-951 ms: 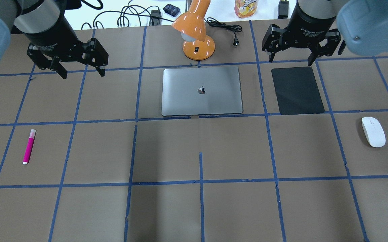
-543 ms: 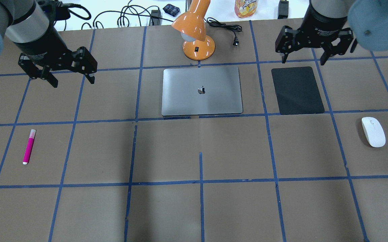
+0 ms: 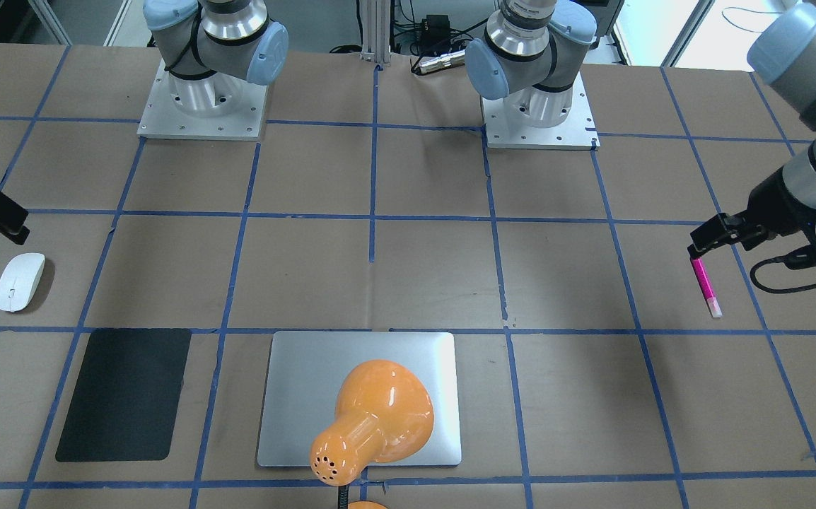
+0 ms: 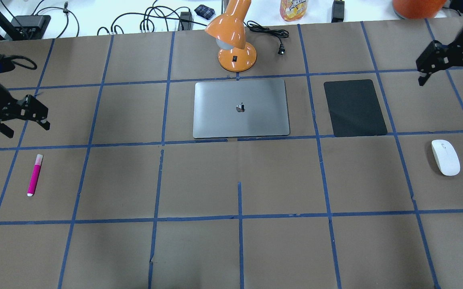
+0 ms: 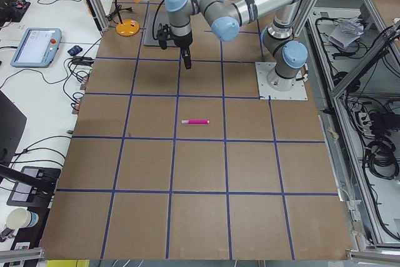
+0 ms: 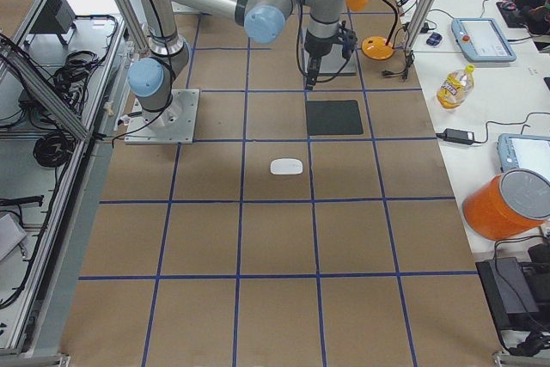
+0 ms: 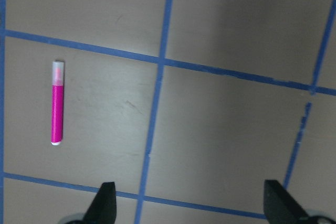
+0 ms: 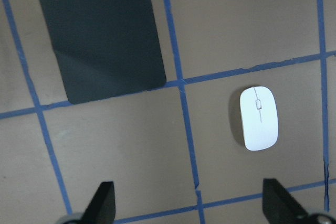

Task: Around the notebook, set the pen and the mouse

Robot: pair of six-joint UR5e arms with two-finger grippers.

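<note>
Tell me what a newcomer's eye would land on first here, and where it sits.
The bright orange lamp at the table's far edge stands out first, with the silver notebook flat just in front of it. Then the magenta pen far out on the robot's left and the white mouse far out on its right, near a black mat. The open left hand and right hand hover out over those two sides.

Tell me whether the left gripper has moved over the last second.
Yes. In the overhead view the left gripper has swung left and lower, away from the notebook and toward the pen.
</note>
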